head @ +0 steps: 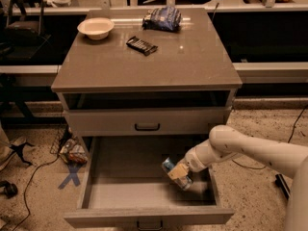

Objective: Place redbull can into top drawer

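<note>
The redbull can (pixel 168 165) sits low inside the open lower drawer (pixel 139 197), over the right part of the pale tray and close to the right-hand wall. It lies tilted, its blue end up and to the left and its shiny silver end down and to the right. From where I stand I cannot tell whether the can touches the tray floor or hangs just above it. The gripper (pixel 178 172) is down in the drawer with it, its jaws opening to release the can, a tan pad lying over the can's side. The white arm (pixel 240 148) reaches in from the right, over the drawer's right wall.

The drawer is pulled well out toward me, its grey front with the small dark handle (pixel 149 223) at the bottom edge of the view. Right above it is the shallower drawer front (pixel 106 121) with a black curved handle (pixel 147 127), shut, and above that an open dark slot under the cabinet top (pixel 192 61).

On the cabinet top a pale bowl (pixel 96 28) stands at the back left, a dark blue snack bag (pixel 162 18) at the back, right of the bowl, and a flat black packet (pixel 142 45) lies in front of and between them, apart from both. On the speckled floor to the left of the drawer there is a blue tape cross (pixel 72 175) and a small heap of clutter (pixel 72 151) just beside the cabinet.
</note>
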